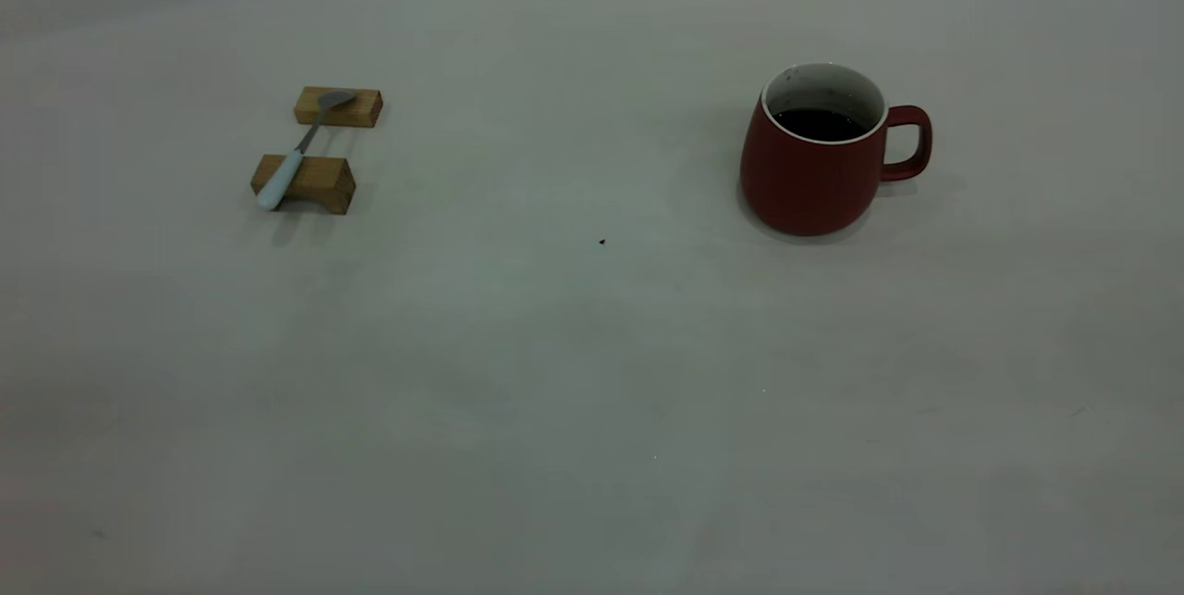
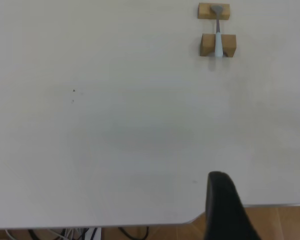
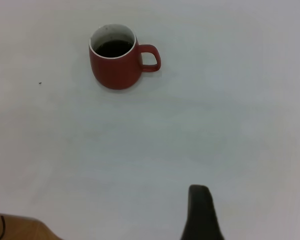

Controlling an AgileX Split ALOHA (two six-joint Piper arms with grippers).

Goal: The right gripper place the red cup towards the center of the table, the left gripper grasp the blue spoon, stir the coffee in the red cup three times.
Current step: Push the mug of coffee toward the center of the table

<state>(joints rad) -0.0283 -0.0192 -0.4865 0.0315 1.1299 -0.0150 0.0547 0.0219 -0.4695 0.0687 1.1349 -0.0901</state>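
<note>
Only one dark finger [image 2: 225, 205] of the left gripper shows in its wrist view, over the table [image 1: 592, 410] edge, but the gripper stands open. The right gripper likewise shows a single finger [image 3: 201, 212], spread unknowable. Both hang well apart from their targets. The blue spoon [image 1: 298, 151] lies bridged across two wooden blocks [image 1: 305, 183] on the table's left side. The red cup [image 1: 819, 151] stands upright on the right side, handle pointing outward, with dark coffee [image 1: 819, 123] inside.
</note>
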